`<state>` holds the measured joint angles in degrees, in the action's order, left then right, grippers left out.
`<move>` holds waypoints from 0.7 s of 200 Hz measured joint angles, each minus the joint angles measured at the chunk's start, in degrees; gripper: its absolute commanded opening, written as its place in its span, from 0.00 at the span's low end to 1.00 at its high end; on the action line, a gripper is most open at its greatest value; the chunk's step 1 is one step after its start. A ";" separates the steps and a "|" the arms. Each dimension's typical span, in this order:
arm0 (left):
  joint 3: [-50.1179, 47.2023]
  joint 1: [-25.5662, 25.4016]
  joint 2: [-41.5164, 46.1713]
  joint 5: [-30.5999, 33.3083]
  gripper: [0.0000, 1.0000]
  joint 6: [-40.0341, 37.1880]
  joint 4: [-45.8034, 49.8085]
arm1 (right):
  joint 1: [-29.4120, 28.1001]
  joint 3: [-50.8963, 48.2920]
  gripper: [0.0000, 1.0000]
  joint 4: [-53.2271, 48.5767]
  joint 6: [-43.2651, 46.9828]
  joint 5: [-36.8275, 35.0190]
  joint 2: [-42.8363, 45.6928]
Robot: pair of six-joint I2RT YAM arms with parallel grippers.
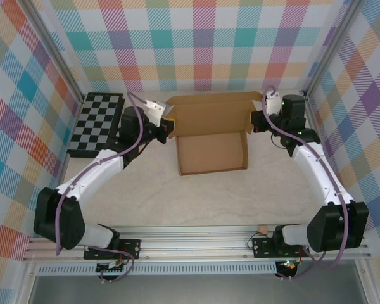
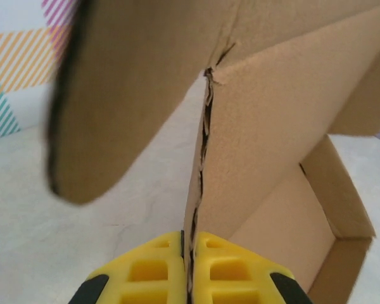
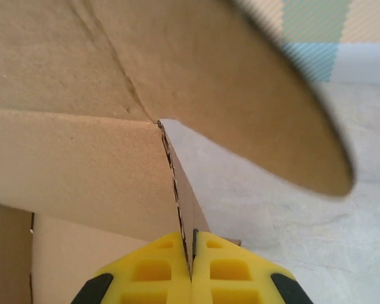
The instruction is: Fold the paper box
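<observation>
Here, the left end effector (image 2: 190,246) and right end effector (image 3: 191,246) each clamp a side wall of the paper box (image 1: 212,152). Its cardboard blurs nearest both wrist cameras.

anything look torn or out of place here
The paper box has a ragged, frayed edge at the corner cut, just above the left end effector. A small cardboard scrap lies stray by the rail.

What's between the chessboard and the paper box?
The left arm, jaws shut on the paper box's left side, right of the chessboard, in the top view.
</observation>
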<state>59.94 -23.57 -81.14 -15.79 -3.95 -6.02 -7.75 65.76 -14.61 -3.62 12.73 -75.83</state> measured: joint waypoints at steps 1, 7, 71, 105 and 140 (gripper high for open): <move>0.00 -0.02 -0.13 0.24 0.00 0.13 -0.11 | -0.20 -0.24 0.00 0.33 -0.50 -0.44 -0.11; 0.13 -0.33 -1.46 2.34 0.00 1.51 -0.94 | -1.01 -1.09 0.00 1.79 -2.12 -2.01 -0.61; 2.36 -2.56 -10.93 20.11 0.00 11.72 -7.93 | -7.17 -4.66 0.00 14.03 -6.05 -10.97 -6.88; -0.83 -5.60 -11.15 26.32 0.00 14.71 -13.92 | -8.44 -11.19 0.00 19.98 -6.03 -14.71 -5.75; -8.44 -8.87 -11.15 29.92 0.00 15.08 -19.39 | -9.70 -19.12 0.00 24.13 -6.05 -17.77 -2.82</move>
<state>51.51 -32.45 -92.29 14.13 11.14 -25.41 -17.45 46.63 9.52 -9.67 -5.04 -78.65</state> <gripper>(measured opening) 0.069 0.039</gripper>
